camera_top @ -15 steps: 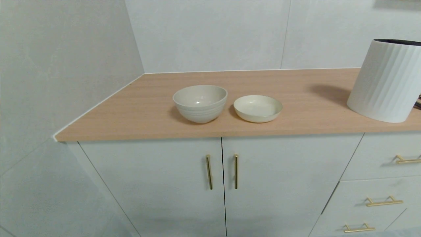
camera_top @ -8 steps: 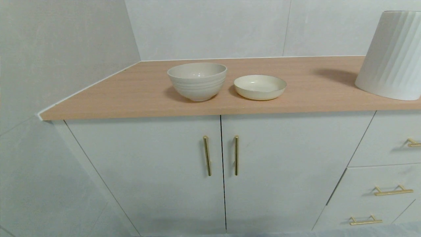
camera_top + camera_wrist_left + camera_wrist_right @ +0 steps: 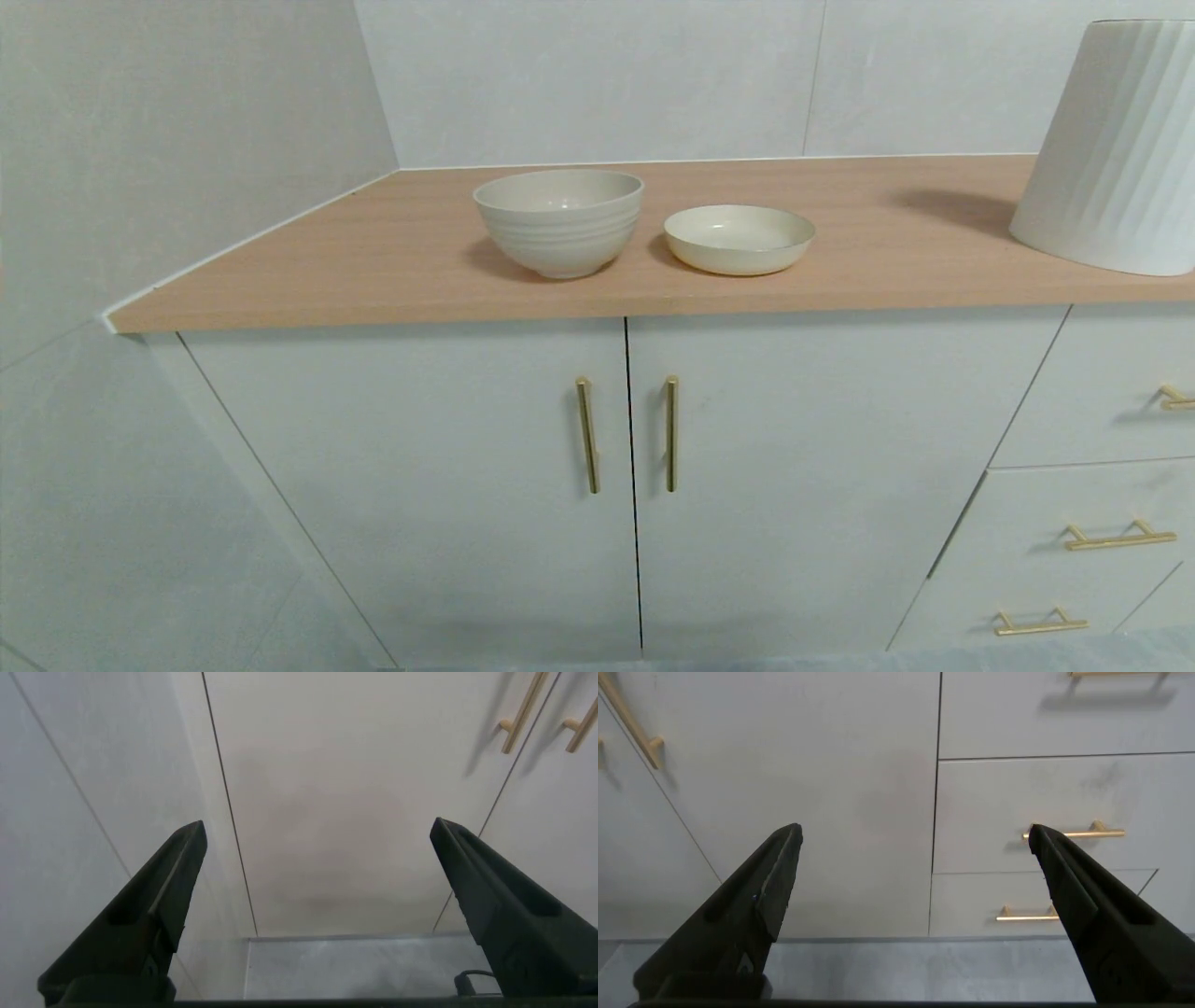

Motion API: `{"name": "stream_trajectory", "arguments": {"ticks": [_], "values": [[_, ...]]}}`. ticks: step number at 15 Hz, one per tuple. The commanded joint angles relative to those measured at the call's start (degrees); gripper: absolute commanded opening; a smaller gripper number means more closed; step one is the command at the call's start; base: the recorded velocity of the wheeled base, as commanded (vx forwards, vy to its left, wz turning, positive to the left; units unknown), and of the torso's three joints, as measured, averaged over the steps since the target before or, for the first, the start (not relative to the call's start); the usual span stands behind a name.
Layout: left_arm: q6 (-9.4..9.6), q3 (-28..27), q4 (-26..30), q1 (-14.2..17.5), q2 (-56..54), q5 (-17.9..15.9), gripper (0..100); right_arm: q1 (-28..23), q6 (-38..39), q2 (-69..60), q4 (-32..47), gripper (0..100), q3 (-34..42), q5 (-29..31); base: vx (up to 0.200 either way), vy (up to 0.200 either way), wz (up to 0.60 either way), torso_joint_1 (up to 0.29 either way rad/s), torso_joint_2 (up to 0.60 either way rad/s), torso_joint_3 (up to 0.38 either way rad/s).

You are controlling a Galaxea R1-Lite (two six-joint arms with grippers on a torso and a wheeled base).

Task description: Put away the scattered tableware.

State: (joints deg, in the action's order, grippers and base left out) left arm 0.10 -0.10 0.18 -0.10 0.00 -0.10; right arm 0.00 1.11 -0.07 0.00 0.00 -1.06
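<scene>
Only your head camera has shifted since a second ago: the whole scene sits higher in its view, and the things keep their places. Your deep bowl (image 3: 559,220) stands upright on the desk (image 3: 373,271) near its front edge. The shallow dish (image 3: 738,239) sits just beside it on the robot's right, with a narrow gap between them. A white ribbed container (image 3: 1116,149) stands well apart at the desk's right end. Below, both cabinet doors (image 3: 420,485) are closed, their gold handles (image 3: 586,434) side by side. Your left pincer (image 3: 316,831) hangs released, spread wide, before a cabinet door near the floor. Your right pincer (image 3: 913,833), likewise released, faces the drawers (image 3: 1064,793).
</scene>
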Motion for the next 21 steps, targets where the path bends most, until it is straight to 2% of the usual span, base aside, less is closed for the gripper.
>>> {"name": "stream_trajectory", "arguments": {"ticks": [1,4,6,8,11,15,16,17,21], "values": [[-0.01,0.0,0.0,0.0,0.0,0.0,100,0.0,-0.1,0.1,0.0,100,0.0,-0.1,0.0,0.0,0.0,0.0,0.0,0.0],[-0.01,0.0,0.0,0.0,0.0,0.0,100,0.0,-2.3,0.1,-0.4,100,-0.3,0.0,0.0,0.0,0.0,0.0,0.0,0.0],[-0.01,0.0,0.0,0.0,0.0,0.0,100,0.0,-1.4,0.2,-2.0,100,-5.6,-2.2,0.0,0.0,0.0,0.0,0.0,0.0],[-0.01,0.0,0.0,0.0,0.0,0.0,100,0.0,-0.6,6.0,3.7,100,-10.9,-8.4,0.0,0.0,0.0,0.0,0.0,0.0],[-0.01,0.0,0.0,0.0,0.0,0.0,100,0.1,-0.4,16.4,5.5,100,-13.2,-10.5,0.0,0.0,0.0,0.0,0.0,0.0],[-0.01,0.0,0.0,0.0,0.0,0.0,100,5.2,-0.4,28.0,-2.4,100,-14.5,-15.1,0.0,0.0,0.0,0.0,0.0,0.0],[-0.01,0.0,0.0,0.0,0.0,0.0,100,7.3,-0.4,32.8,-6.9,100,-14.7,-15.5,0.0,0.0,0.0,0.0,0.0,0.0],[-0.01,0.0,0.0,0.0,0.0,0.0,100,10.8,-0.4,40.3,-12.1,100,-16.9,-15.6,0.0,0.0,0.0,0.0,0.0,0.0],[-0.01,0.0,0.1,0.0,0.0,0.0,100,19.2,0.4,59.2,-12.1,100,-32.0,-15.1,0.0,0.0,0.0,0.0,0.0,0.0]]}}
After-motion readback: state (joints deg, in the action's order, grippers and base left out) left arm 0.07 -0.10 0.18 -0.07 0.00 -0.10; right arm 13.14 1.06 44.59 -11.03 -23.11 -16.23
